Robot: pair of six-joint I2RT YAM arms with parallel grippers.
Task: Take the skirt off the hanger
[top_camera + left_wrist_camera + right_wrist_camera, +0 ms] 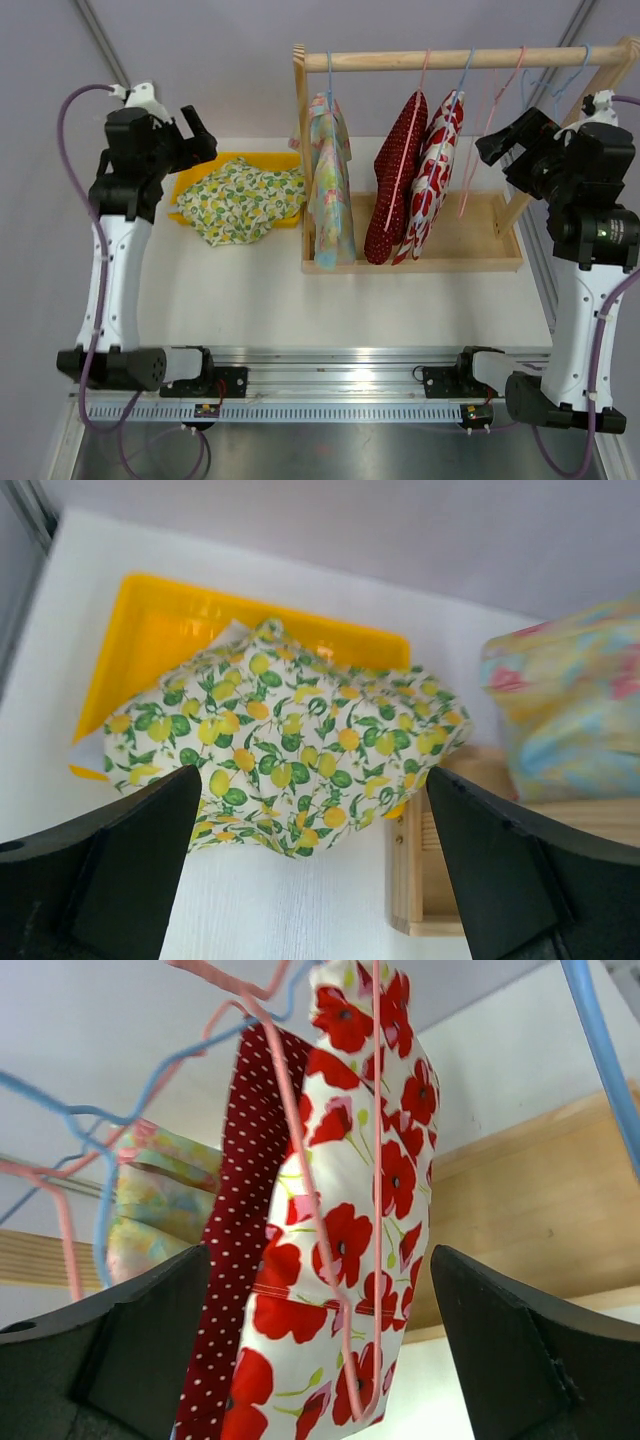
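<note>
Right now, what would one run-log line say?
lemon skirt: on yellow tray | left end effector: open | right end effector: open | rack: three hanging skirts

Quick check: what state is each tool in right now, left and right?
Left tool: open, holding nothing, aimed at the lemon-print skirt.
Right tool: open, holding nothing, facing the poppy-print skirt.

No word, brand, number or sign can be read on the lemon-print skirt (245, 200), wooden rack (460, 60) or yellow tray (188, 185).

Lemon-print skirt (243, 200) crumpled over yel. tray (170, 630), L of wooden rack (470, 262).
</note>
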